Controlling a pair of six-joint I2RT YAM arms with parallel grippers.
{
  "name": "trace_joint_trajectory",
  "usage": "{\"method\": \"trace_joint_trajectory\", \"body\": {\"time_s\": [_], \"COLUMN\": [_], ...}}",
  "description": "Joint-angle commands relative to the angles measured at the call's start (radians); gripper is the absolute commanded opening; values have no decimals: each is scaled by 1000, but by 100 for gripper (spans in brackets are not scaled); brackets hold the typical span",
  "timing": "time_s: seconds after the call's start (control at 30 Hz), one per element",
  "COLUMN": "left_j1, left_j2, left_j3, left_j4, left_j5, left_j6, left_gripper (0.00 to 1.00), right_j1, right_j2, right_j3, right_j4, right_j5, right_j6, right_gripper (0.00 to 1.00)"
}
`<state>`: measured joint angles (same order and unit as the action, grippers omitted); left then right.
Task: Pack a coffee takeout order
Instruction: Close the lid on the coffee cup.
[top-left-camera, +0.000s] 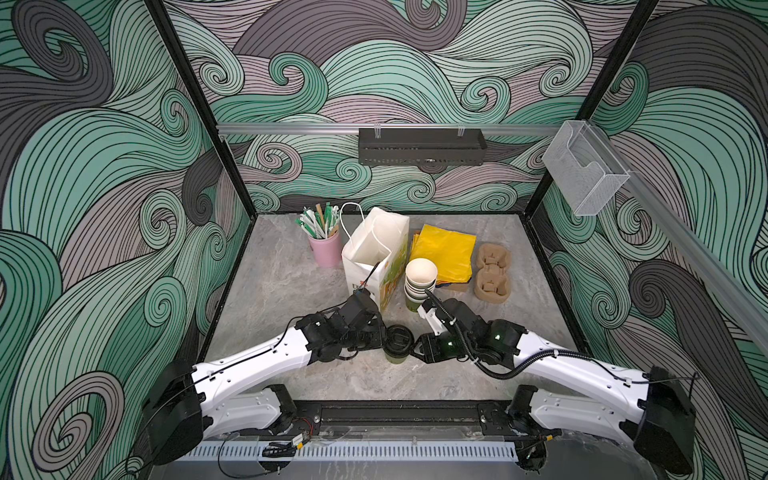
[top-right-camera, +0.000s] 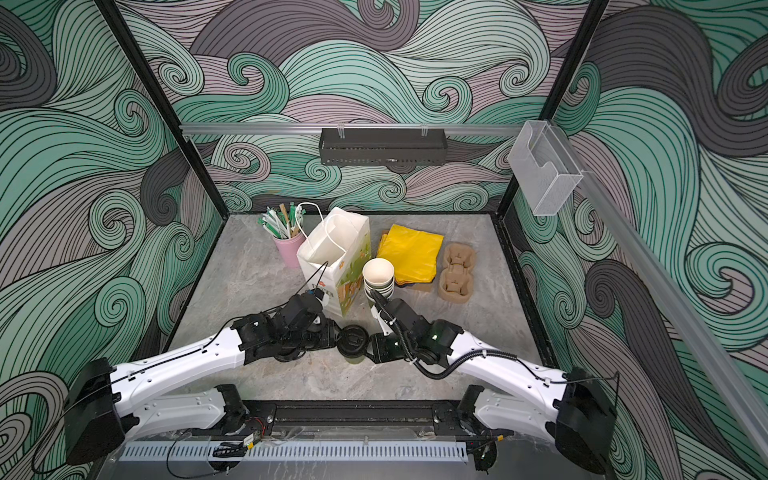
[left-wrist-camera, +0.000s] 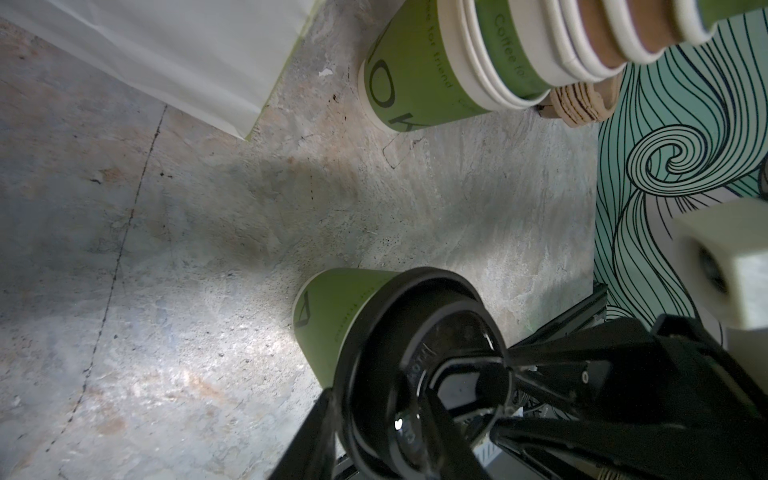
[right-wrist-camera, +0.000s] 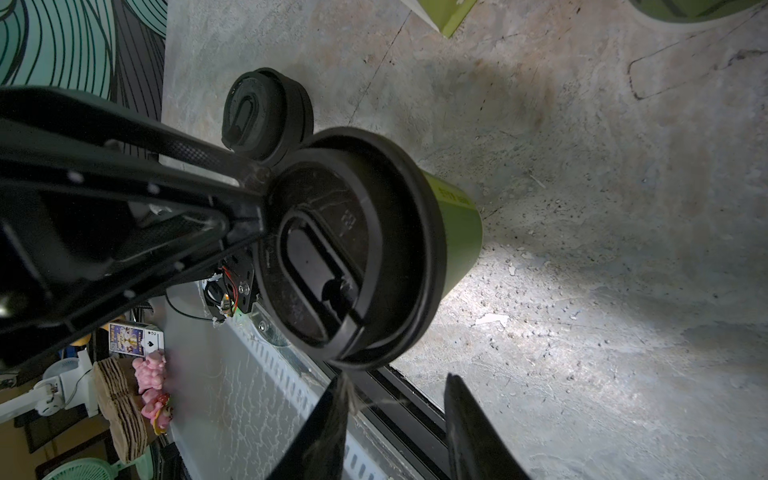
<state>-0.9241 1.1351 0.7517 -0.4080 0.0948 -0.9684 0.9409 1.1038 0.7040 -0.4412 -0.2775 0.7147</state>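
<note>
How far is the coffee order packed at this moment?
Done: the lid sits on the cup, which stands on the table. In hand: left gripper and right gripper are both at the lid's rim, seemingly seating it; a firm grip is not clear. To do: the carrier is empty, the sheet lies beside it, and nothing shows in the open bag.

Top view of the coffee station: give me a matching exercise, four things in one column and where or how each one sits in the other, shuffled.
Things:
1 lidded green cup
2 pulp carrier
3 yellow sheet
4 pink holder

Places:
A lying flat behind the stack of open cups
B at the back beside the paper bag, full of stirrers
C nearest the front, standing upright
D beside the sheet, away from the bag, wells empty

Pairs: 1-C; 2-D; 3-A; 4-B
</note>
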Motion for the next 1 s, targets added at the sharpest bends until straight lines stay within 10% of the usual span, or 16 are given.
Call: {"method": "trace_joint_trajectory", "body": {"time_s": [0.0,0.97], "left_j1": [0,1], "left_j2": [0,-26], "left_j3": [19,29], "left_j4": [-27,-42], "left_j5": [-1,-17], "left_j6": [16,20], "left_gripper": [37,40], "right_j1": [7,18], "right_j2": [12,-72], "right_j3": [-6,37], "right_j4": [17,-63], "right_j5": [-3,67], "right_j6": [10,-38], "right_gripper": [41,53]}}
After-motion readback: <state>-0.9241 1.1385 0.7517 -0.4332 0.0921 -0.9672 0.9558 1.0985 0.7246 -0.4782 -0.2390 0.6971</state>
